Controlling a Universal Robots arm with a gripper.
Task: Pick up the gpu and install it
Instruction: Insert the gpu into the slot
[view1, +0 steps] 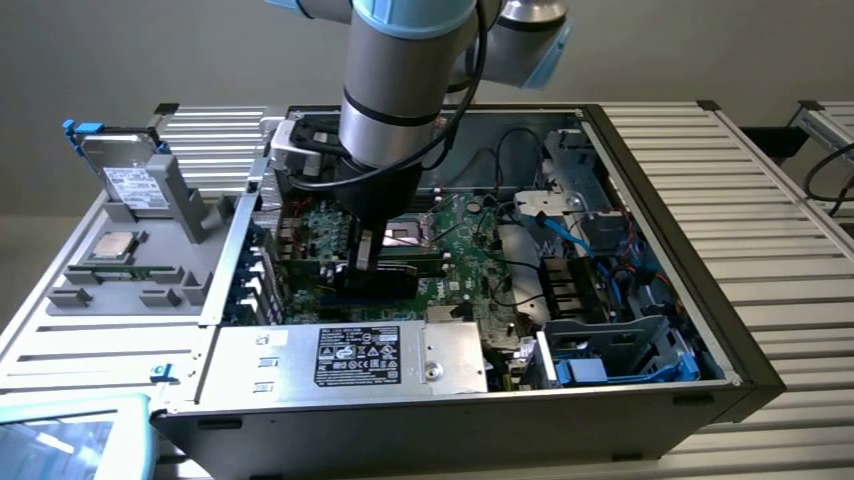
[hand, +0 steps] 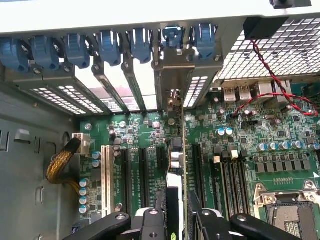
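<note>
Step in hand: I read this as the install itself. I've got the arm reaching down into the open grey metal computer case (view1: 747, 380), over the large green motherboard (hand: 235, 150).
Gripper: my black two-fingered gripper (hand: 176, 220) is clamped on the gpu, one finger against each face.
Where the gpu is: the small flat rectangular expansion card, the gpu (hand: 176, 160), stands on edge on the motherboard, among the long black expansion slots (hand: 142, 170), its thin edge toward my wrist camera.
Bracket end: the card's perforated silver metal bracket (hand: 172, 75) stands up at the case's rear wall, under the row of blue plastic slot clips (hand: 107, 45).
Seating: from here I cannot tell whether the card's edge is fully down in its slot.
What the next move calls for: my judgement is a straight, square press, with the bracket kept in its rear opening.
Textures: glossy green board, dull sheet steel, ribbed blue clips, a braided yellow cable (hand: 62, 162) beside the white slot (hand: 105, 177).
</note>
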